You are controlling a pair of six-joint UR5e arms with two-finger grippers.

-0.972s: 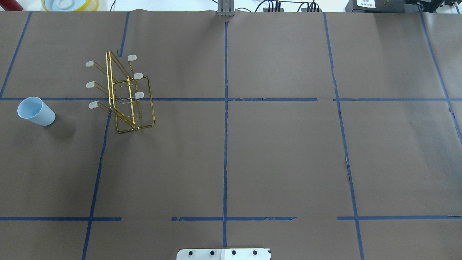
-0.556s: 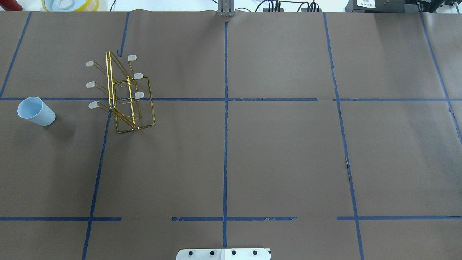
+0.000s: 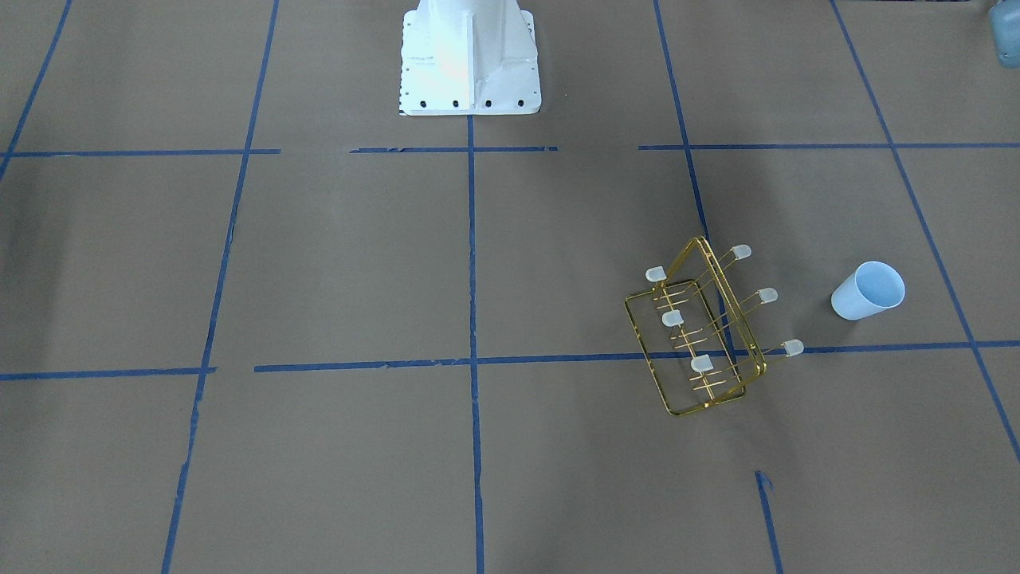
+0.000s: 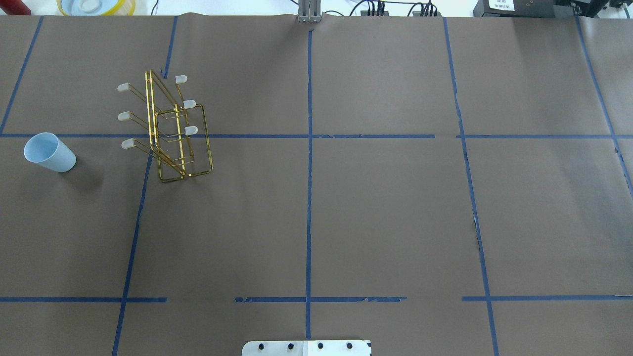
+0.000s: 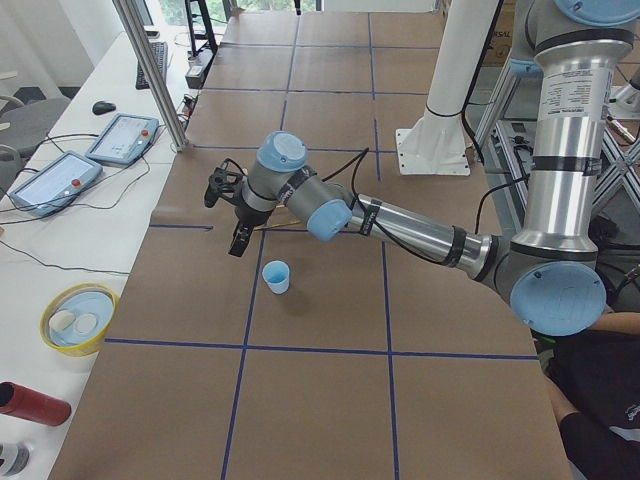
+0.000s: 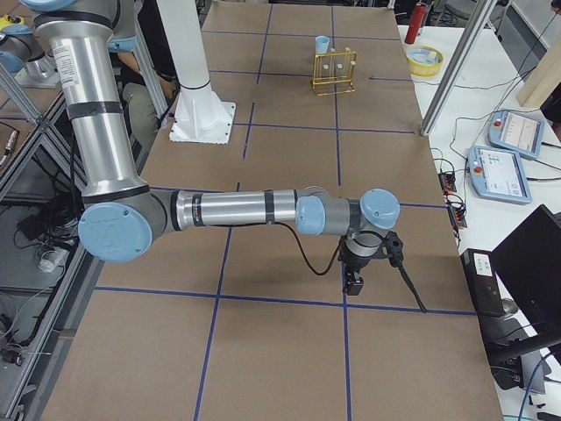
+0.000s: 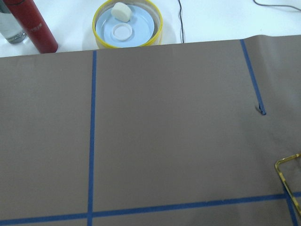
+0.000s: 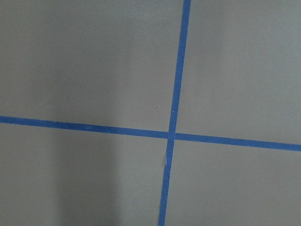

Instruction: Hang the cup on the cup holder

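Brown paper covers the table [image 4: 395, 222], marked into large squares by lines of blue tape [image 4: 309, 198]. The cup [image 4: 49, 152], pale blue and plain, stands upright with its mouth up, on the robot's left side of the table close to that end. The cup holder [image 4: 170, 133], a gold wire rack with white-capped prongs slanting off both sides of its upright frame, stands on its base well apart from the cup, between the cup and the table's middle. No prong carries anything.

In the view from the table's left end, the left gripper [image 5: 220, 228] hangs above the paper near the cup [image 5: 277, 277], touching nothing. I cannot tell how its fingers are set. The left wrist camera catches only one corner of the rack [image 7: 287, 174].

The right gripper [image 6: 386, 294] hangs low over the robot's right side of the table, far from cup [image 6: 323, 43] and rack [image 6: 334, 73]. I cannot tell its finger setting either.
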